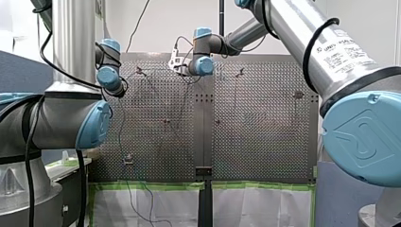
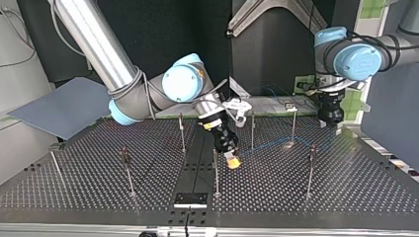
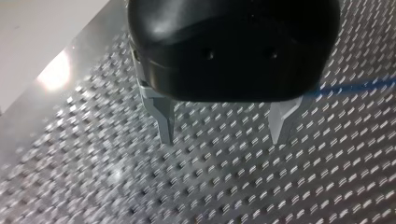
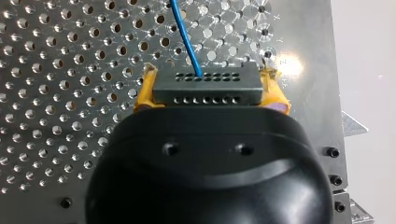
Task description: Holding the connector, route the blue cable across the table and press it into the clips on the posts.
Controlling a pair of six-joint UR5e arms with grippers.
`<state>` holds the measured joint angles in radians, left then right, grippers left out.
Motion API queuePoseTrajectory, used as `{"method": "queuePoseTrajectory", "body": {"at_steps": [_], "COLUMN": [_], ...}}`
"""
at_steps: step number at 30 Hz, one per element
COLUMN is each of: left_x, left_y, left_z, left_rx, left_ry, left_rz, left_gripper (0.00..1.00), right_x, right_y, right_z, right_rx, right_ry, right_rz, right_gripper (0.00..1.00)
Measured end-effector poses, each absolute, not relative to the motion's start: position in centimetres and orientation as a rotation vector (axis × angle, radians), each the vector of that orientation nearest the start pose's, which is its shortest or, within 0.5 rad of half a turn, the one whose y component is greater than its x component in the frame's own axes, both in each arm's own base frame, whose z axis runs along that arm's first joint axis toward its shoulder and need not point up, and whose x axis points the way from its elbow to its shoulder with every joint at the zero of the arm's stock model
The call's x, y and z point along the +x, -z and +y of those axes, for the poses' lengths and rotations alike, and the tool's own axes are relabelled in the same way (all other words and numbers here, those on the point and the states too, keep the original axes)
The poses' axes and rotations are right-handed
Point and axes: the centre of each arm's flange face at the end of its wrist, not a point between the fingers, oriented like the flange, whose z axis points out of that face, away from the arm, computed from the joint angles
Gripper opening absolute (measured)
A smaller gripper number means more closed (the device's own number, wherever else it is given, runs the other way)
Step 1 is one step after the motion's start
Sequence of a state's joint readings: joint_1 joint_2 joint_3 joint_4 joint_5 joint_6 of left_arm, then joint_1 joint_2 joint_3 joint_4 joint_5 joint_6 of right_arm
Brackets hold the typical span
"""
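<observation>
My right gripper (image 4: 208,87) is shut on the black connector (image 4: 207,83), its yellow pads (image 4: 144,91) pressing both ends. The blue cable (image 4: 185,37) leaves the connector and runs ahead over the perforated table (image 4: 56,70). In the top view my right gripper (image 2: 232,161) hangs low near the middle, beside a thin post (image 2: 216,170). From there the blue cable (image 2: 276,143) trails toward the view's right. My left gripper (image 3: 223,135) is open just above the table, with nothing between its metal fingers (image 3: 163,123); the blue cable (image 3: 359,86) lies beside it. In the top view my left gripper (image 2: 330,117) is at the far right.
Several thin posts stand on the table, such as one (image 2: 182,131) behind my right gripper, one (image 2: 294,123) near the cable and one (image 2: 310,170) at the front right. A grey board (image 2: 64,106) lies at the top view's left. A black plate (image 2: 190,200) sits at the table's near edge.
</observation>
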<state>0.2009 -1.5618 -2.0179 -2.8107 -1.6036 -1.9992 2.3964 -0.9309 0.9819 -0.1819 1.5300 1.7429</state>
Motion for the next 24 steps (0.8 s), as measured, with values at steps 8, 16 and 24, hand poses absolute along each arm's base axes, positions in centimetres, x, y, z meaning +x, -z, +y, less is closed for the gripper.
{"method": "queuePoseTrajectory", "body": {"at_steps": [8, 16, 24], "left_x": [43.1, 41.1, 38.9], "left_y": [-32.5, -34.5, -36.4], "left_z": [-6.2, -7.6, -9.1], "left_rx": [-0.474, -0.408, -0.331], "left_ry": [0.212, 0.216, 0.196], "left_rz": [1.641, 1.66, 1.676], "left_gripper": [1.0, 1.0, 1.0], "right_x": [65.0, 65.0, 65.0], "right_y": [-39.8, -39.8, -39.8], "right_z": [-41.2, -41.2, -41.2], "right_rx": [-2.162, -2.162, -2.162], "right_ry": [2.621, 2.621, 2.621], "right_rz": [1.006, 1.006, 1.006], "right_gripper": [0.0, 0.0, 0.0]}}
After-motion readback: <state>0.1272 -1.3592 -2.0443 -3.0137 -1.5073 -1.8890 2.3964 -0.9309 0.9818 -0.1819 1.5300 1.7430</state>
